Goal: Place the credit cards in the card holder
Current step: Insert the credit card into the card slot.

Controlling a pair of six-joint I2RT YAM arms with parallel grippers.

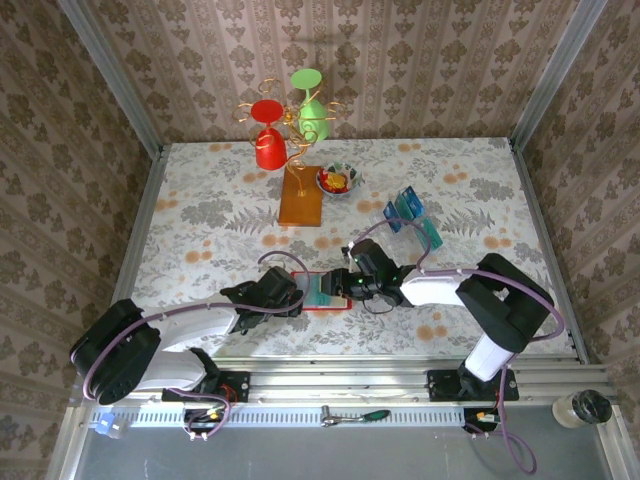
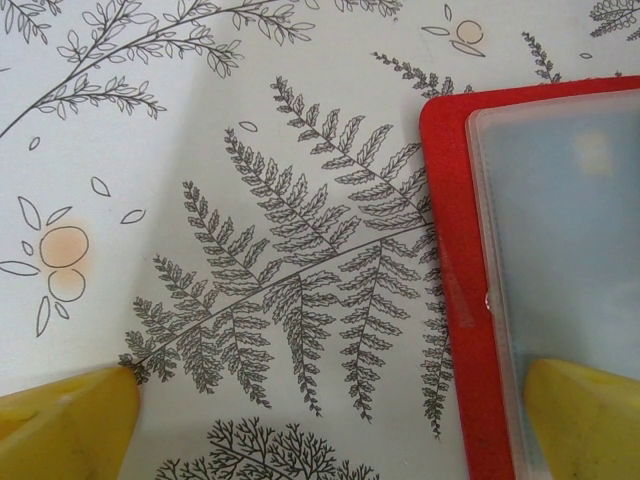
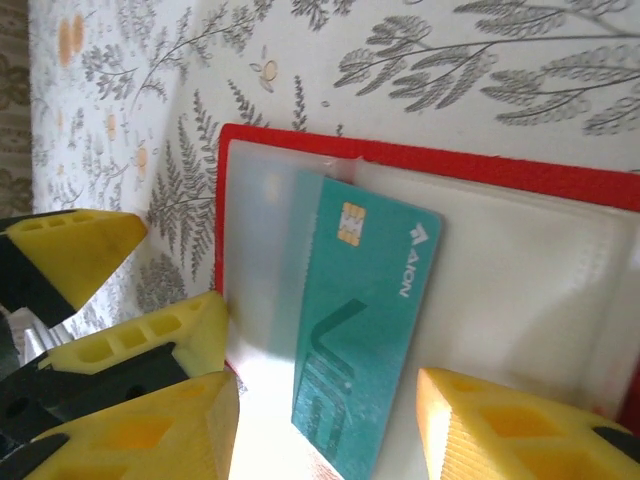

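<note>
Flowery table [image 1: 200, 200], near edge: credit card [image 3: 365, 330] half-tucked in open card holder [image 1: 325, 290], right gripper [image 3: 328, 390] parted around it, left gripper [image 2: 332, 372] spread wide, empty.

The card holder [image 3: 450, 165] is glossy red, its inner sleeve [image 3: 520, 270] frosted translucent plastic; the credit card [image 3: 365, 320] is smooth teal plastic with a metallic gold chip; the tablecloth [image 2: 250, 150] looks matt and printed; the stand base [image 1: 300, 198] looks like varnished wood.
</note>
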